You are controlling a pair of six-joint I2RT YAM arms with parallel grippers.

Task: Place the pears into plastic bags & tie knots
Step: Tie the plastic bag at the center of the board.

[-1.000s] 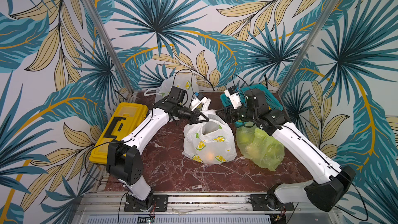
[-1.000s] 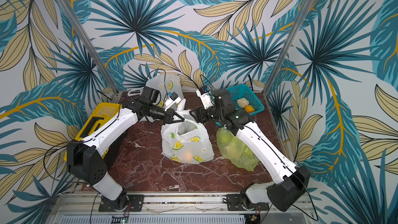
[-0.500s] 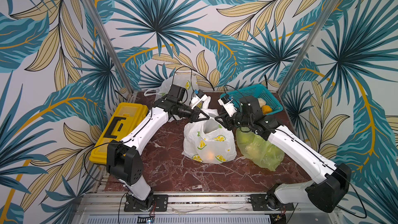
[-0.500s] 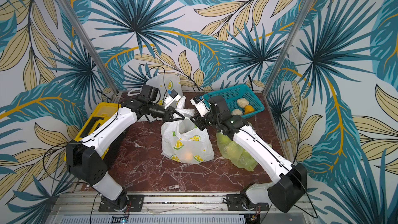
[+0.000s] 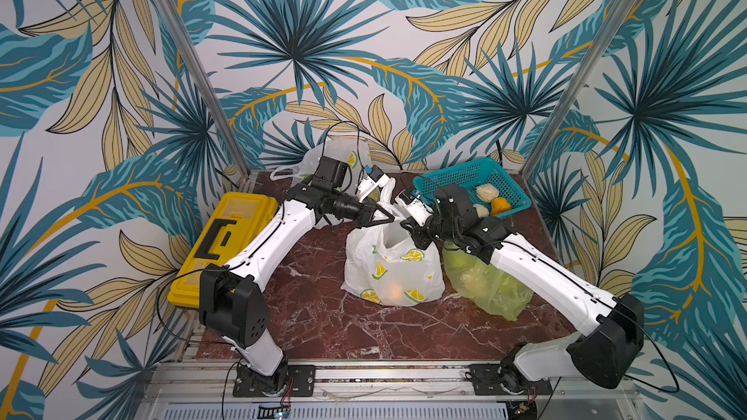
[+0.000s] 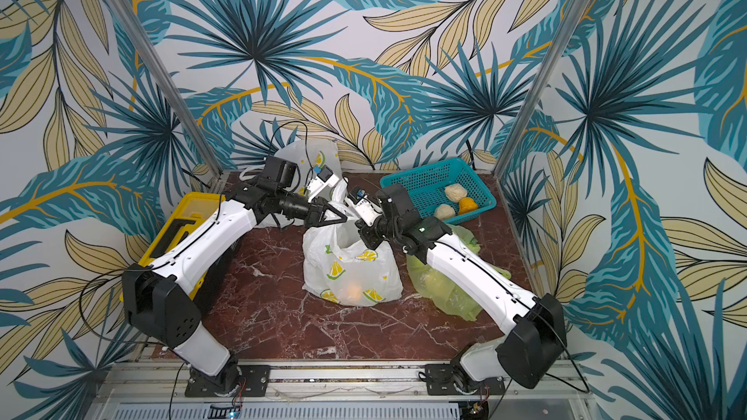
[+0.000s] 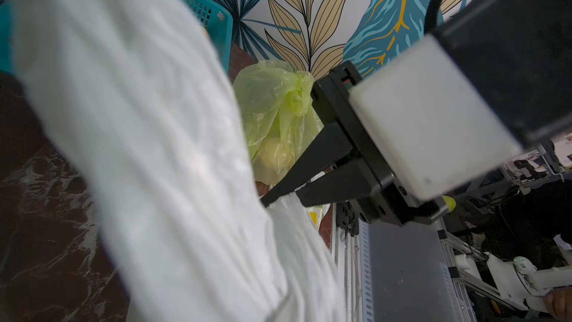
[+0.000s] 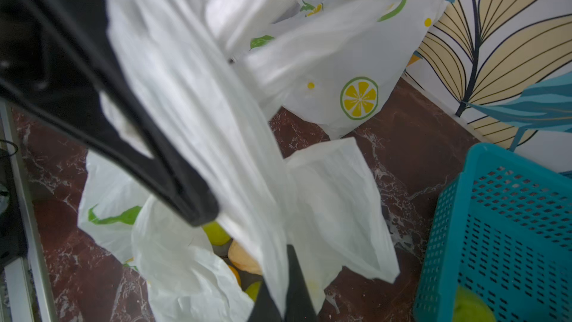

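Note:
A white lemon-print plastic bag (image 5: 394, 268) stands mid-table with its mouth held up. Inside it lie green (image 8: 216, 233), cream (image 8: 243, 258) and orange (image 8: 235, 274) pears. My left gripper (image 5: 391, 220) is shut on one handle, and white plastic fills the left wrist view. My right gripper (image 8: 284, 300) is shut on the other handle, just beside the left one (image 6: 345, 219). A light green bag (image 5: 485, 284) of pears lies under my right forearm, its knot (image 7: 298, 94) tied. Two cream pears (image 5: 487, 192), an orange pear (image 5: 500, 206) and a green pear remain in the basket.
The teal mesh basket (image 5: 452, 175) sits at the back right corner. Another white lemon-print bag (image 5: 343, 155) rests against the back wall behind my left arm. A yellow toolbox (image 5: 226, 236) lies along the left edge. Patterned walls enclose three sides.
My right gripper has lowered and turned at the white bag's mouth and closed on a handle. The left gripper has kept its hold on the other handle.

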